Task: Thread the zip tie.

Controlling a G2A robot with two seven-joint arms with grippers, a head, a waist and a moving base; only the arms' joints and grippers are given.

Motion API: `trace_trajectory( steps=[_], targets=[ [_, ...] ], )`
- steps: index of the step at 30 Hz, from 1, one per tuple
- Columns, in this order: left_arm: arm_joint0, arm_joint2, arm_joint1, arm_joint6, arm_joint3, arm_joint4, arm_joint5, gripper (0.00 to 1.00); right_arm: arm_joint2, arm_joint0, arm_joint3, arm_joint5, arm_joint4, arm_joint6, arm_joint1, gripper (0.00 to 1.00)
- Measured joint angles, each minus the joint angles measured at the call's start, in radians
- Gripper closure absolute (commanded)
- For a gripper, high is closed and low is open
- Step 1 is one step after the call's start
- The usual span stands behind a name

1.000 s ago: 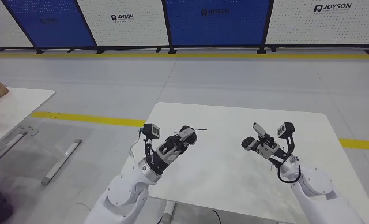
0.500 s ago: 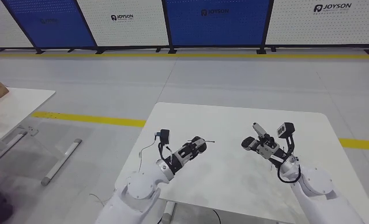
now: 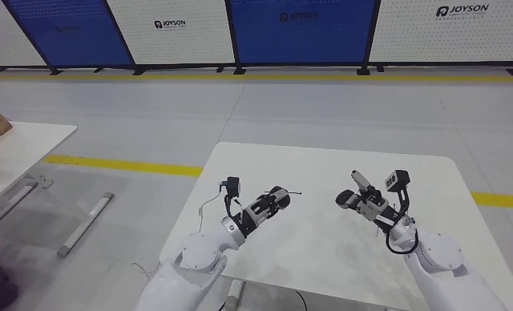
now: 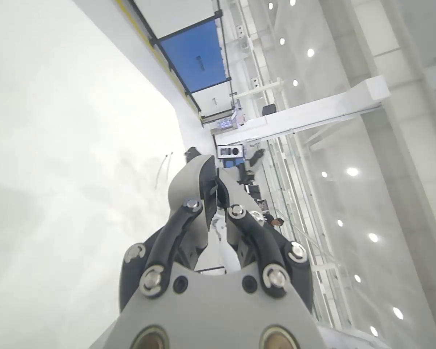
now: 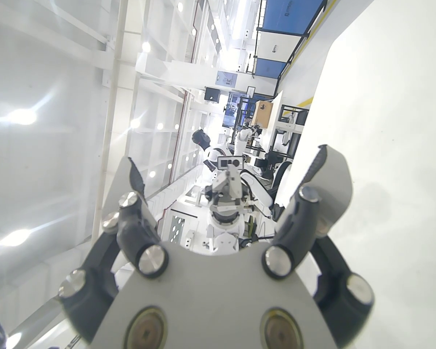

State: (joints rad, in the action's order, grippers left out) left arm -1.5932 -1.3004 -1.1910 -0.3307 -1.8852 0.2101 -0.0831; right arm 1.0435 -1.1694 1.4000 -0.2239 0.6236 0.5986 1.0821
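Zip tie (image 3: 292, 194): thin dark strip, pinched partway along in left gripper (image 3: 280, 196), free end sticking out past the fingertips toward the right arm, roughly level over white tabletop (image 3: 321, 163). Left gripper (image 4: 212, 174) clamped on it, fingers pressed together, near the tabletop's left-front part. Faint thin lines on the tabletop just beside its fingertips in left wrist view; cannot tell whether shadow or reflection. Right gripper (image 3: 350, 191) spread wide, empty, raised over the tabletop's right side, well apart from the zip tie. Right gripper (image 5: 227, 161) facing the left arm.
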Motion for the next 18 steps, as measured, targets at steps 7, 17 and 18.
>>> trace_trajectory(
  steps=[7, 17, 18],
  targets=[
    [-0.051, -0.093, 0.005, -0.019, -0.156, 0.156, -0.108, 1.00, 0.000, 0.000, 0.000, 0.000, 0.000, 0.000, 0.000, 0.00],
    [-0.076, -0.116, 0.012, -0.048, -0.189, 0.139, -0.088, 1.00, 0.000, 0.000, 0.000, 0.000, 0.000, 0.000, 0.000, 0.00],
    [-0.072, -0.108, 0.011, -0.042, -0.181, 0.123, -0.080, 1.00, 0.000, 0.000, 0.000, 0.000, 0.000, 0.000, 0.000, 0.00]
  ],
)
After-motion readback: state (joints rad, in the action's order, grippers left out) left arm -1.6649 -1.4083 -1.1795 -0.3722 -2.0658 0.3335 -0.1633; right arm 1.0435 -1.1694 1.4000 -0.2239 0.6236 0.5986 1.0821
